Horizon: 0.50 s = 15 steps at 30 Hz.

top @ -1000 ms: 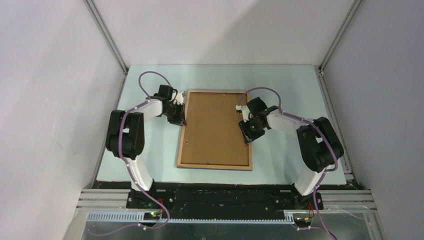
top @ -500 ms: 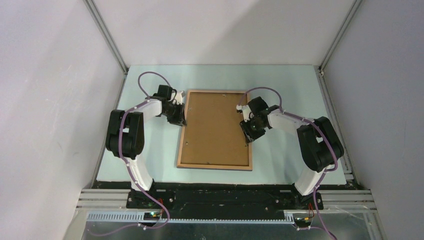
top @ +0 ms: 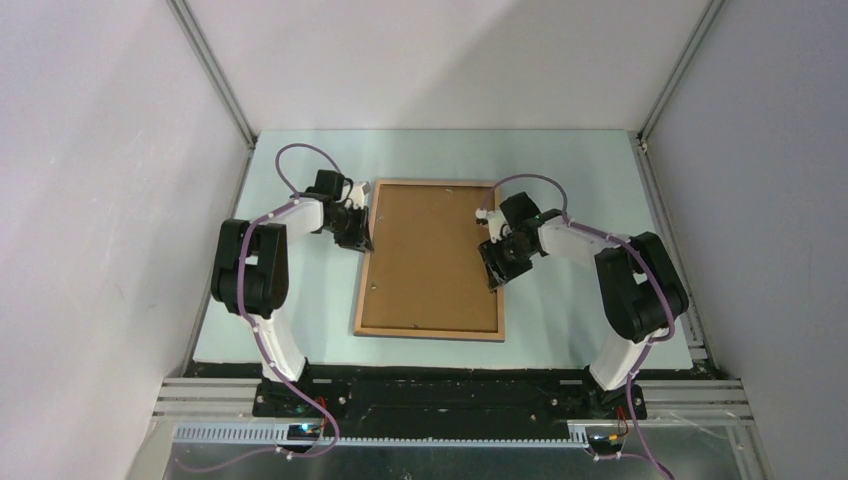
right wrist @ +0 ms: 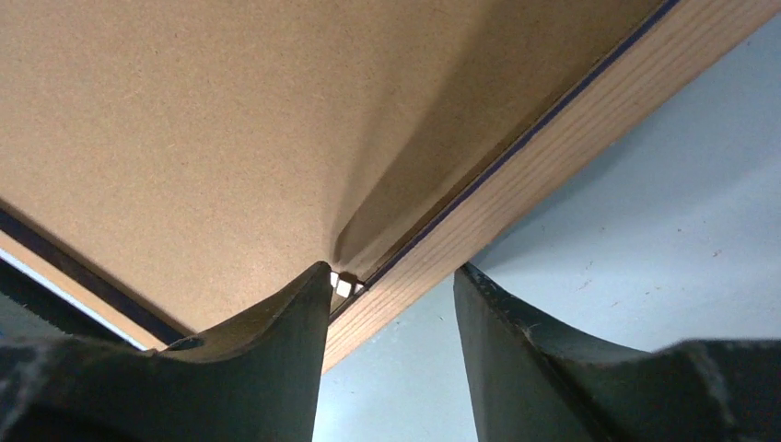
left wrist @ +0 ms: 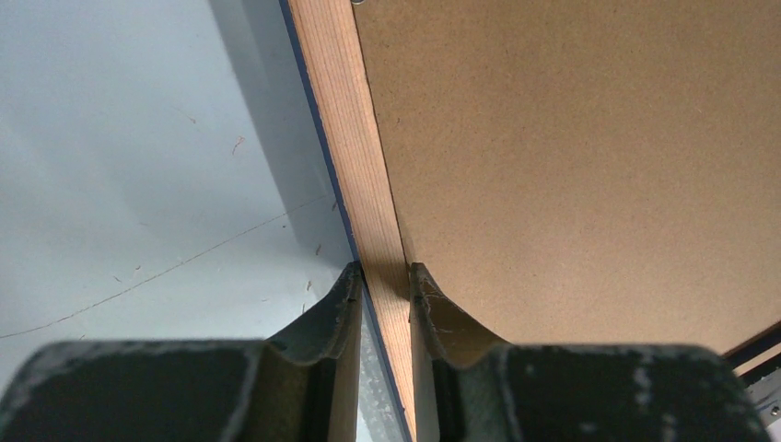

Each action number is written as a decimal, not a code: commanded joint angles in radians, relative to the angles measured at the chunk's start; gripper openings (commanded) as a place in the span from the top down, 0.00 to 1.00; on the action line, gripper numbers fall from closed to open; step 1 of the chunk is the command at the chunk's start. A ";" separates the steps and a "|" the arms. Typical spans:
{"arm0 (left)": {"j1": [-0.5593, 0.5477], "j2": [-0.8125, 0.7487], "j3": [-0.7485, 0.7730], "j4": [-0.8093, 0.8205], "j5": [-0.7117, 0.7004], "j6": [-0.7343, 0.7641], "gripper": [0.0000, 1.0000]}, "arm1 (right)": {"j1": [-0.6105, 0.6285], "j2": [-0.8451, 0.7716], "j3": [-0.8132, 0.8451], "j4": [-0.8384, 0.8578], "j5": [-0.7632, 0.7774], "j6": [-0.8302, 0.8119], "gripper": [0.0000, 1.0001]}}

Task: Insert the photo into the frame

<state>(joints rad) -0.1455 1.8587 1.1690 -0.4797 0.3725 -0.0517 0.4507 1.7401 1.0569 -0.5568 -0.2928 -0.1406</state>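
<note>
The frame (top: 430,331) lies wood-brown face up in mid-table, with the brown backing board (top: 430,255) filling it. The photo is hidden. My left gripper (top: 362,240) is shut on the frame's left rail (left wrist: 345,120), one finger outside it and one on the board's edge (left wrist: 571,147). My right gripper (top: 493,275) stands open astride the right rail (right wrist: 571,129). Its inner finger (right wrist: 304,313) rests on the board (right wrist: 184,120) beside a small metal tab (right wrist: 343,286). Its outer finger (right wrist: 488,322) hangs over the table, apart from the rail.
The pale table (top: 580,170) is walled on three sides, with metal posts (top: 215,80) at the back corners. Both arm bases (top: 290,395) stand at the near edge.
The right gripper's jaws widened a little. The left gripper and the frame have not moved.
</note>
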 commanded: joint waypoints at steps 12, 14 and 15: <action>-0.008 0.043 -0.005 -0.005 0.182 0.022 1.00 | -0.180 0.059 0.134 -0.008 -0.170 0.104 0.35; -0.008 0.048 -0.004 -0.004 0.191 0.015 1.00 | -0.188 0.085 0.150 -0.002 -0.177 0.118 0.36; -0.008 0.050 -0.004 -0.003 0.198 0.012 1.00 | -0.190 0.094 0.155 0.000 -0.180 0.123 0.37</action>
<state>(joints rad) -0.1452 1.8801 1.1690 -0.4557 0.4713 -0.0517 0.2722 1.7844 1.1622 -0.5713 -0.4282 -0.0624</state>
